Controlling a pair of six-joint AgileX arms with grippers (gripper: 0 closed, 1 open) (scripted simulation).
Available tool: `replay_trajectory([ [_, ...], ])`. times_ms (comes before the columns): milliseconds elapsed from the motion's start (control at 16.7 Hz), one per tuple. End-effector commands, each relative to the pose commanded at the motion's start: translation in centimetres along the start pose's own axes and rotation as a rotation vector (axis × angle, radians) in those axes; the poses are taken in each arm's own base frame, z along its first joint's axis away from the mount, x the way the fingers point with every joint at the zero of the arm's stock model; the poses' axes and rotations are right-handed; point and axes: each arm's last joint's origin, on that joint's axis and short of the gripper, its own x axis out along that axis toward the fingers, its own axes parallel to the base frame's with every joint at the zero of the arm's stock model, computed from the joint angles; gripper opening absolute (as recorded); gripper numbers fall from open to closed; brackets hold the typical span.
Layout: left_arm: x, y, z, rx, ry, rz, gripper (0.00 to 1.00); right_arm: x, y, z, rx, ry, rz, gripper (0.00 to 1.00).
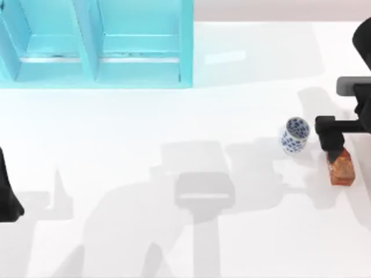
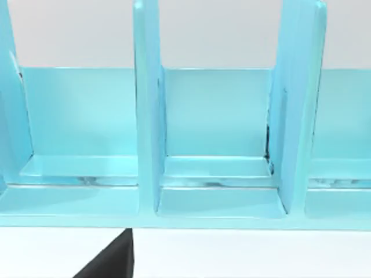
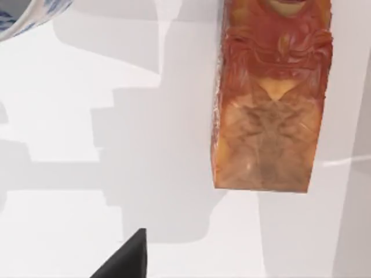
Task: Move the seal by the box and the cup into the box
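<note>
- The right tool [image 1: 331,139] hangs over the seal's [image 1: 341,168] upper end at the tabletop's [image 1: 174,127] right side; its state cannot be told.
- The blue-flowered cup [image 1: 294,136] stands just left of it.
- The red-brown, gold-marked seal lies flat.
- The turquoise box [image 1: 98,43] sits well apart, upper left.
- The left tool [image 1: 8,197] waits at the left edge.

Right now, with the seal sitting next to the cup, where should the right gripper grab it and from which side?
Grip the seal across its two long flat faces near the upper end, coming down from above with the right gripper. It looks like a tall rectangular block, so parallel sides suit the fingers. Keep clear of the cup on its left.
</note>
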Motion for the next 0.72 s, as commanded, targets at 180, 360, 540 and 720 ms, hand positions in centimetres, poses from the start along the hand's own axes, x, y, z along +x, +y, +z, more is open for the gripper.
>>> replay_trajectory([
  [180, 0.0, 0.0, 0.0, 0.000, 0.000, 0.000, 1.00, 0.0, 0.0, 0.0, 0.000, 0.000, 0.000, 1.00],
  [360, 0.0, 0.0, 0.0, 0.000, 0.000, 0.000, 1.00, -0.5, 0.1, 0.1, -0.005, -0.002, 0.001, 1.00],
  [540, 0.0, 0.0, 0.0, 0.000, 0.000, 0.000, 1.00, -3.0, 0.3, 0.5, -0.008, -0.004, 0.000, 1.00],
  [720, 0.0, 0.0, 0.0, 0.000, 0.000, 0.000, 1.00, -6.4, 0.2, 0.5, -0.003, 0.009, -0.004, 1.00],
])
